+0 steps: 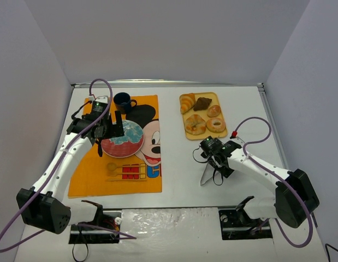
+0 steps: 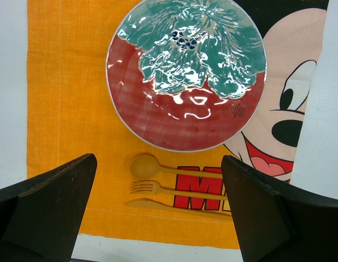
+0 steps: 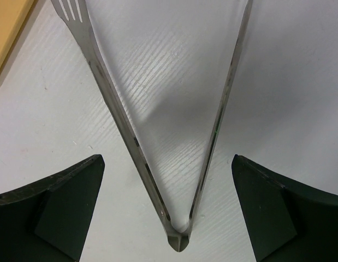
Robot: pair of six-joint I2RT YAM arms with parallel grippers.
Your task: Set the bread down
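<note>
Nearest, at about 5 o'clock on the table [image 1: 179, 183], the tongs [image 3: 129, 136] lie flat. Their two arms are spread into a wide V and they hold nothing. The right gripper [image 3: 167, 158] hangs over the joined end. Its fingers are as wide apart as they go, one on each side, and they do not squeeze the tongs.

At 9 o'clock the left gripper [image 2: 159, 157] hangs over the red and green plate [image 2: 174, 123]. It is wide open too, with nothing in it.

Far back, at 1 o'clock, sits the yellow tray [image 1: 214, 99]. The bread [image 1: 187, 102] lies in its 11 o'clock corner, just beside a dark pastry [image 1: 202, 103].

The bread looks light and soft, with a flaky crust that could crush or crumble. It probably wants a gentle squeeze across its fat middle, not at the thin ends.

The right wrist view cuts off the far ends of the tongs. From above, the right gripper covers part of them. The bread is small in that view, its ridges are hard to make out, and its underside is hidden.
</note>
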